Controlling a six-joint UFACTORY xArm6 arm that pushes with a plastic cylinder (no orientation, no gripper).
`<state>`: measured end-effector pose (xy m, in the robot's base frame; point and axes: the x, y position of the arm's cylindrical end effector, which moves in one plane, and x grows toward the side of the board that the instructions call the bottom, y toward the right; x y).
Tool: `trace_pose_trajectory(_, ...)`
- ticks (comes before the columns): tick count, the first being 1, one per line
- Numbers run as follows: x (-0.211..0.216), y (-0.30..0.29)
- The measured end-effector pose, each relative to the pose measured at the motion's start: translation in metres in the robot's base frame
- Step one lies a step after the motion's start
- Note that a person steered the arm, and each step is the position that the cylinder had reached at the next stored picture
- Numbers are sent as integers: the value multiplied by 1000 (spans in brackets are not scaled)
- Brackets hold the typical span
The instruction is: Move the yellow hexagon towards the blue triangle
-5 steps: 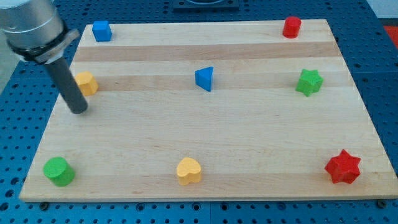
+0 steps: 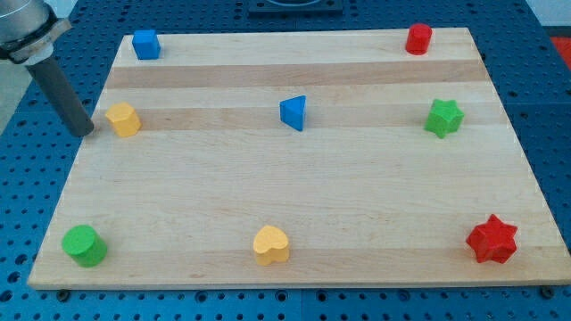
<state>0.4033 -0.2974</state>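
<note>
Sitting just right of my tip point(image 2: 86, 132), the yellow hexagon point(image 2: 123, 119).

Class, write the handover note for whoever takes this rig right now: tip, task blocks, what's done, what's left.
My tip sits at the board's left edge, just left of the yellow hexagon; whether they touch is unclear.
The blue triangle is mid-board, far to the hexagon's right, at about the same height in the view.
Done: the tip is lined up behind the hexagon.
Left: push the hexagon rightward towards the triangle.
</note>
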Motion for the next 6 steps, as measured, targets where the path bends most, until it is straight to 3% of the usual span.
trace_pose_trajectory(1, 0, 36)
trace_pose_trajectory(6, -9, 73)
